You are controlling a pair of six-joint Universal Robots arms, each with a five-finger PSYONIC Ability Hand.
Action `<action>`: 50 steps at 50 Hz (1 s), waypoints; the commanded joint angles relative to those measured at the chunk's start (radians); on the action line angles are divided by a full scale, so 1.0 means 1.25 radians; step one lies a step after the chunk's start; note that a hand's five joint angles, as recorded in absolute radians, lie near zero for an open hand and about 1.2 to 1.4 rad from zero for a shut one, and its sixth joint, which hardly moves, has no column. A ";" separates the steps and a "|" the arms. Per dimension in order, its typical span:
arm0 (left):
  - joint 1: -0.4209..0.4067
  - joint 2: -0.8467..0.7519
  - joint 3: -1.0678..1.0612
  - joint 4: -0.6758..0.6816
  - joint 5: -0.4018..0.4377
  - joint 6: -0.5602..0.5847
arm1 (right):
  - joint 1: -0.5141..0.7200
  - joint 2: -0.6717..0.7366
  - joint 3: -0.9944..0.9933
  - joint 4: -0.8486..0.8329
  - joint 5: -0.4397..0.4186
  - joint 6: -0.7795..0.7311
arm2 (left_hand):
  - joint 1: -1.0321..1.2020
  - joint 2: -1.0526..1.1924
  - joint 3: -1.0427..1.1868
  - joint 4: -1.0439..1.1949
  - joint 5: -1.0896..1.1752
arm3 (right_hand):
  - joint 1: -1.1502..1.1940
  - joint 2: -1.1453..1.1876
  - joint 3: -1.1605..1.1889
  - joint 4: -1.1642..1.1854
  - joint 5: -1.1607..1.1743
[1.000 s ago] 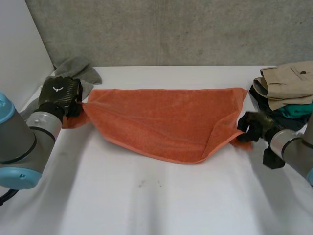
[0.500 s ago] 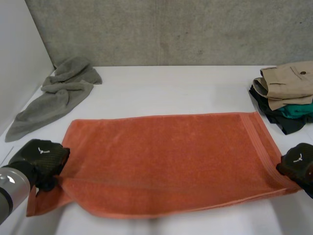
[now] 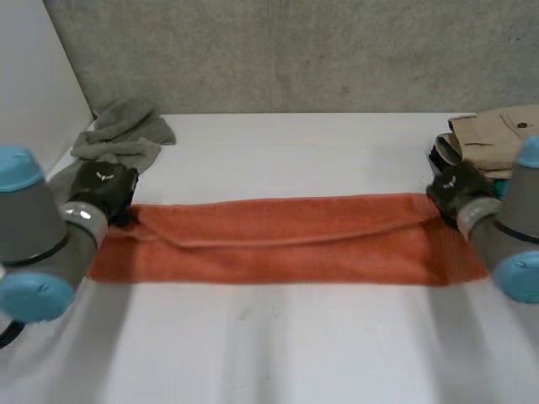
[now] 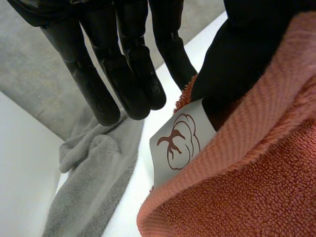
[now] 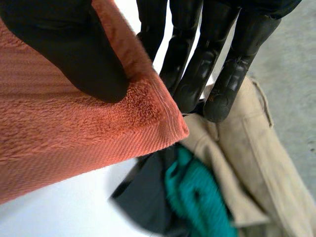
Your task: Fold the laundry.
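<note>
The left robot hand (image 4: 94, 84), fingers straight, pinches the orange towel's (image 3: 286, 244) far left corner, while the right robot hand (image 5: 197, 64) pinches its far right corner.

Towel (image 3: 286, 240) across the middle of the table (image 3: 278, 345).
The left hand (image 3: 103, 187) is at its left end and the right hand (image 3: 459, 192) at its right end. A crumpled cloth (image 3: 122, 135) lies behind on the left, a clothes pile (image 3: 493, 143) behind on the right.
</note>
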 commanded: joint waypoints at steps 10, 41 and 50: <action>-0.054 -0.252 0.275 0.029 -0.081 -0.004 | 0.029 0.311 -0.356 -0.148 0.018 -0.003 | -0.133 -0.193 -0.190 -0.195 -0.150 | 0.238 0.093 0.088 0.085 0.099; -0.076 -0.039 -0.003 0.048 0.054 0.019 | 0.039 -0.056 0.120 -0.173 -0.076 0.319 | -0.724 -0.784 -0.781 -0.787 -0.742 | -0.659 -0.804 -0.809 -0.812 -0.798; -0.029 -0.176 0.087 0.085 0.055 0.148 | 0.032 -0.095 0.221 -0.172 -0.091 0.312 | -0.719 -0.779 -0.777 -0.782 -0.737 | -0.659 -0.804 -0.809 -0.812 -0.798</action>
